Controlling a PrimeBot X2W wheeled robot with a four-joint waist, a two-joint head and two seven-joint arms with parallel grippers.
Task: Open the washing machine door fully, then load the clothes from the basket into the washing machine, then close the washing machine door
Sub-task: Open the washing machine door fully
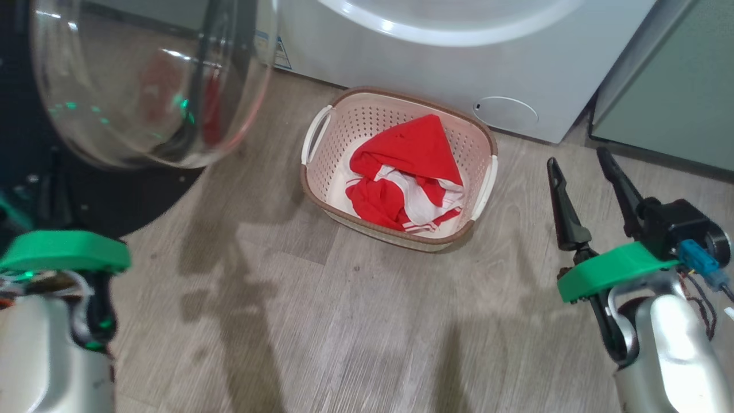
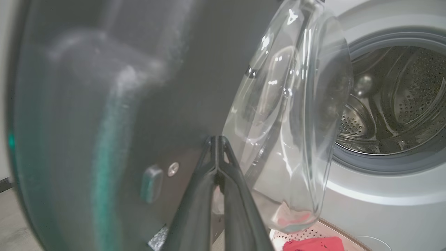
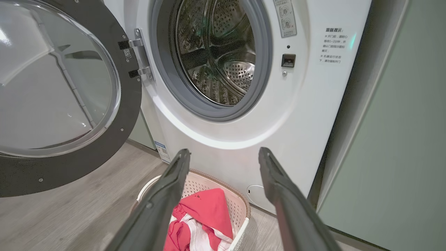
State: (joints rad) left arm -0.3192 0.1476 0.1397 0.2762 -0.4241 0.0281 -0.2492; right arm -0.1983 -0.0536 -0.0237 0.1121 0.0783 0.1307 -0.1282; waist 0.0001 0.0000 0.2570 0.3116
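Observation:
The washing machine door (image 3: 59, 90) stands swung open to the left; its glass bowl (image 1: 143, 80) bulges into the head view's upper left. My left gripper (image 2: 216, 141) is shut, with nothing between the fingers and its tips close against the door's black rim (image 2: 139, 87). The washing machine (image 3: 306, 104) shows its bare steel drum (image 3: 216, 59). On the floor in front stands the basket (image 1: 367, 120) with the red and white clothes (image 1: 407, 172) bundled inside. My right gripper (image 1: 577, 159) is open, to the right of the basket and apart from it.
A pale green cabinet (image 1: 676, 80) stands right of the machine. A round flap (image 1: 506, 110) sits low on the machine's front, just behind the basket. Grey wood-look floor (image 1: 344, 321) stretches between my two arms.

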